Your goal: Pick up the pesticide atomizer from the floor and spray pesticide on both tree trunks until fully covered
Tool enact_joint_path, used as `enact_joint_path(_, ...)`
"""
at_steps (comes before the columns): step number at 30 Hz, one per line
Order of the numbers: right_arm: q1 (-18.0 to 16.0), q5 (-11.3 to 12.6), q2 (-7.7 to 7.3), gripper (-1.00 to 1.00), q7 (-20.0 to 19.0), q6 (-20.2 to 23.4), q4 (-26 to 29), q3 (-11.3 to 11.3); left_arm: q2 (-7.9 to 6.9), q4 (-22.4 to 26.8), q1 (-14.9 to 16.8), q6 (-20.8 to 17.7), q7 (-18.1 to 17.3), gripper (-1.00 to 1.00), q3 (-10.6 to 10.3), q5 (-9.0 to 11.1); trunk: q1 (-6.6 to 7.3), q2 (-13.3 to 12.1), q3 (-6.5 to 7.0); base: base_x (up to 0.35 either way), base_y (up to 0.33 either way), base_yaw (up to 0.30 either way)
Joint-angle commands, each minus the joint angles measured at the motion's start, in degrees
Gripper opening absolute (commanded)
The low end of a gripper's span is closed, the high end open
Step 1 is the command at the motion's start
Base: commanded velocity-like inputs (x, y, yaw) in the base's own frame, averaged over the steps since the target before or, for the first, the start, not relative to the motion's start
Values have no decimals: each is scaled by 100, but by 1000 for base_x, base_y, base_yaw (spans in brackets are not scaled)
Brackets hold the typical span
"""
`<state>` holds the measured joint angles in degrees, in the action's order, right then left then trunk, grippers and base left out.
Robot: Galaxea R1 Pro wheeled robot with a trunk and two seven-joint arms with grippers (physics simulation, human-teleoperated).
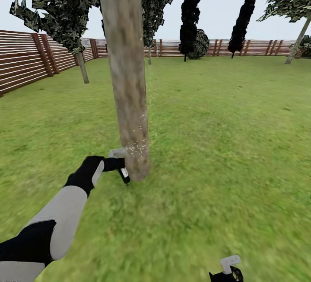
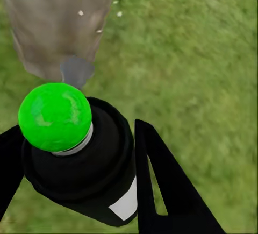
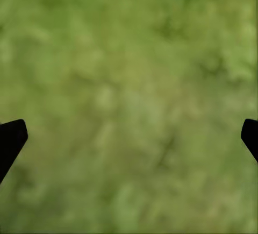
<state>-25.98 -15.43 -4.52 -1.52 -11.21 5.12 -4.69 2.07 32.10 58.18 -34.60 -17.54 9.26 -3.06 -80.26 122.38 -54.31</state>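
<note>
down low, the pesticide atomizer (image 2: 86,175) sits clamped between the two black fingers (image 2: 166,191) of the left gripper (image 1: 115,164), its black body with a white label patch held between them and a bright green rounded part on the end of it that faces the wrist camera. just beyond the gripper, almost touching the bottle's far end, stands the tree trunk (image 1: 128,78), a thick grey-brown mottled column rising out of the grass (image 1: 224,143); whether bottle and bark actually meet i cannot tell. tiny white specks of pesticide (image 1: 137,145) dot the lower part of the trunk right ahead of the gripper, and a few more hang in the air along the trunk's side higher up. from the left wrist view the base of the trunk (image 2: 54,24) stands straight ahead of the bottle, speckled white, with lawn on every side. the right gripper (image 1: 226,273) hangs well apart from the left one, off to its right and nearer the robot, its fingertips (image 3: 11,137) spread wide with nothing but blurred grass between them. far beyond both grippers a brown slatted fence (image 1: 26,63) rings the lawn, with dark narrow conifers (image 1: 190,14) before it and a second tree (image 1: 298,35) leaning at the far right.
</note>
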Motion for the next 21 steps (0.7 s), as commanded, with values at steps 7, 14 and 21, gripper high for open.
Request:
enact_joint_path(7,-3,-47,11,100,-15,-17,-25,-50,-119,1692,70,-1987,-51,-100,32,-40,0,2,-6,0,0,0)
enact_joint_path(14,-3,-47,13,100,-15,-13,-25,-50,-144,1319,1702,-2180,-62,-100,17,-57,0,2,-6,0,0,0)
enact_joint_path(21,-3,-48,13,100,-15,-13,-25,-50,-145,272,3451,-2182,-57,-100,21,-70,0,2,-6,0,0,0)
